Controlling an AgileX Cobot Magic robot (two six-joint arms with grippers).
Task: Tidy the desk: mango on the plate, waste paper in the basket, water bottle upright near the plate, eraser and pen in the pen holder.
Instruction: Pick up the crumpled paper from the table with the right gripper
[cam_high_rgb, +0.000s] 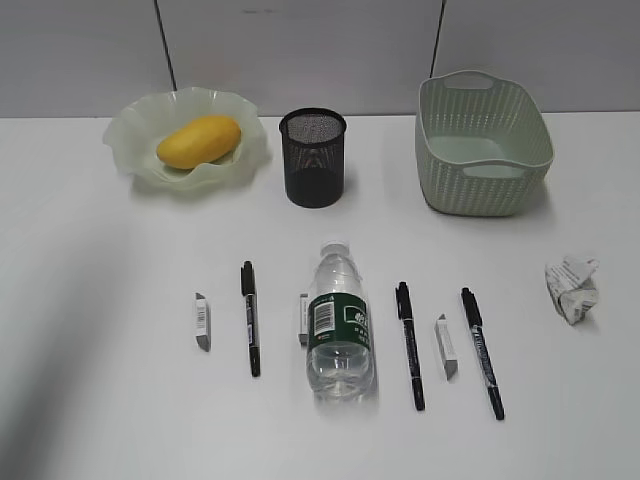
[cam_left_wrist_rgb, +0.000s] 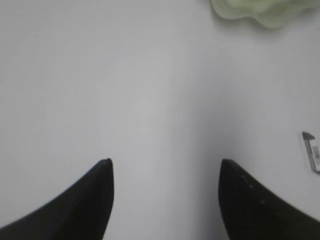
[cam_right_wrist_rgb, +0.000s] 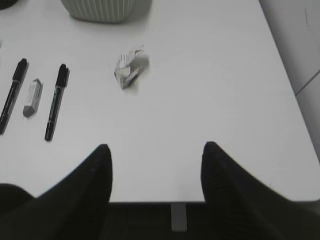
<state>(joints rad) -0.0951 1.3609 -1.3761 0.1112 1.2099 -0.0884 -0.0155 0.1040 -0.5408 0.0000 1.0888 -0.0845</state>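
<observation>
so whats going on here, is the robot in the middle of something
Nothing is being handled right now. The left gripper and right gripper both hang open and empty above the desk. The mango already lies on the plate. The water bottle lies on its side among three pens and three erasers, the waste paper sits on the desk, and the basket has no paper in it. The pen holder stands between plate and basket.

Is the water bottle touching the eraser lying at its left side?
Cannot tell. In the exterior view the eraser sits right against the water bottle with no visible strip of desk between them, but real contact can't be confirmed.
</observation>
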